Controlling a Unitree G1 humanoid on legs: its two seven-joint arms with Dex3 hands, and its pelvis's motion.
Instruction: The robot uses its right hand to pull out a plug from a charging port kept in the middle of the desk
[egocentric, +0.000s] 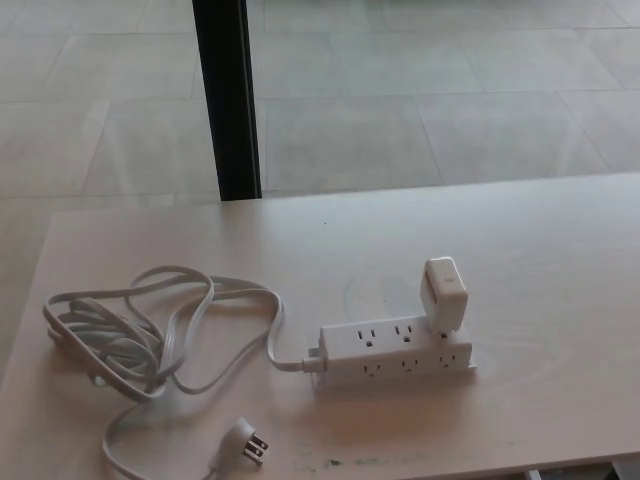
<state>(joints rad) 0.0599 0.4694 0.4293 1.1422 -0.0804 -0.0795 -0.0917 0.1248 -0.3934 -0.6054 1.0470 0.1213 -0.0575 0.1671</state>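
A white power strip (395, 351) lies in the middle of the pale desk (540, 250). A white charger plug (444, 294) stands upright in the outlet at the strip's right end. The strip's white cord (150, 330) runs off to the left in loose loops. The cord ends in a pronged plug (248, 440) lying loose near the desk's front edge. Neither of my hands shows in the head view.
A black vertical post (228, 100) rises behind the desk's far edge. Beyond it lies a tiled floor (450, 100). The desk's front edge runs along the bottom right of the picture.
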